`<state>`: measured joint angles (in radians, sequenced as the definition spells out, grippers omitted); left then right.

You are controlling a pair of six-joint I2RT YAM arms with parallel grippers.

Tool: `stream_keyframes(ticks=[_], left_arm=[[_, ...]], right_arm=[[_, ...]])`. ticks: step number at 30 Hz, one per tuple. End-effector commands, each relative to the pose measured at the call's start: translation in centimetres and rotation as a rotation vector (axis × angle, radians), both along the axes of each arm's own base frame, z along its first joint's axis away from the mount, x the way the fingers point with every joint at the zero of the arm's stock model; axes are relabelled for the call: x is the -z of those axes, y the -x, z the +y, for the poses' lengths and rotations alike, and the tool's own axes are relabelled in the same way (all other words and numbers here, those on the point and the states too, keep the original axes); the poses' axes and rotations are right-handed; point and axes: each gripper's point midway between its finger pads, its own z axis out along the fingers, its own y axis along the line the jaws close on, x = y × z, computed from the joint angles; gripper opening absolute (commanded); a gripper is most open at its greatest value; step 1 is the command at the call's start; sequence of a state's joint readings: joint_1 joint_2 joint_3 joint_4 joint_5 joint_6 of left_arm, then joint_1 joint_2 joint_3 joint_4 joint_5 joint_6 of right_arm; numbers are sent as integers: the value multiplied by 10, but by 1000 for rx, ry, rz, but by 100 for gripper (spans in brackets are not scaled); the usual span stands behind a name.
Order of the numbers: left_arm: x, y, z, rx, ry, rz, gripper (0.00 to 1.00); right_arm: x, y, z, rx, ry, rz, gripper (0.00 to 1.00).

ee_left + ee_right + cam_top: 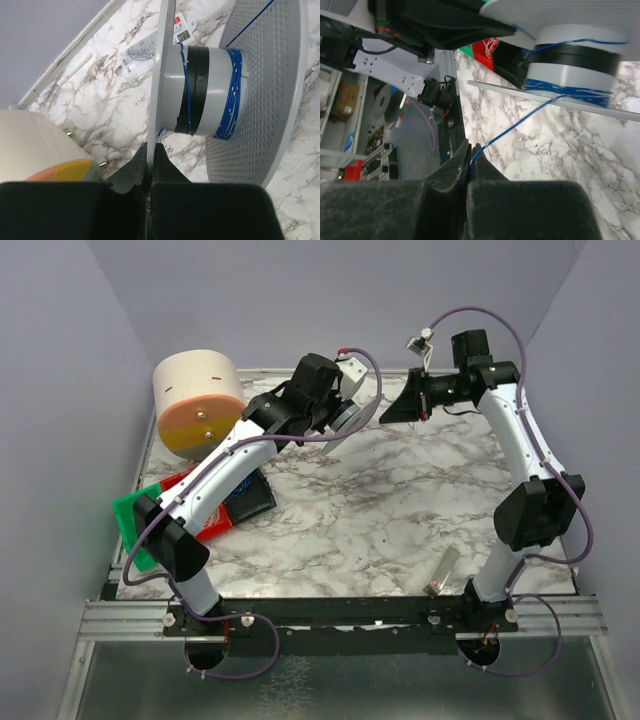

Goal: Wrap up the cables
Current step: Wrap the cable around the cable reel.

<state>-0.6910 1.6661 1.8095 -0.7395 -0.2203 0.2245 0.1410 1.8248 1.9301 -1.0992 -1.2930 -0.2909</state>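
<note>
The marble table (400, 530) lies under both arms, and a beige drum (35, 145) sits just left of the left fingers. The grey spool (210, 90) stands straight ahead of the left gripper (151, 150), whose jaws are closed tight on the edge of its thin solid flange; the perforated flange is farther to the right. The right gripper (468, 161) is pinched fully together on the thin blue wire (515, 125), which leaves the fingertips and rises up and right to the spool's hub, where more turns are wound beside a black band.
</note>
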Motion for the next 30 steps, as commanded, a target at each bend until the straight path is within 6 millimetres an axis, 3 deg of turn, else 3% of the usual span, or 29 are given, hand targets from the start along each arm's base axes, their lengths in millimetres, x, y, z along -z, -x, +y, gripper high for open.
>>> stream_keyframes(ticks=[1,5,10,16,19,24,27,30], left_arm=[[2,-29,21,-232,3,-46,0],[3,-32,10,-231,63,-21,0],[1,-32,-7,-190,132,21,0],[-8,-34,-15,-146,242,78,0],[-15,-30,-18,-88,325,129,0],[-33,-21,-16,19,463,211,0],[-40,-20,-11,39,510,230,0],[-40,-24,-6,0,517,219,0]], right_arm=[[-43,34,31,-55,-111,-69,1],[-20,43,53,-64,-81,-86,1],[39,55,75,-91,23,-83,0],[95,58,81,-63,110,-33,1],[109,45,76,31,156,-85,1],[113,25,64,220,184,-179,1],[120,26,64,213,192,-162,0],[121,38,72,138,160,-116,1]])
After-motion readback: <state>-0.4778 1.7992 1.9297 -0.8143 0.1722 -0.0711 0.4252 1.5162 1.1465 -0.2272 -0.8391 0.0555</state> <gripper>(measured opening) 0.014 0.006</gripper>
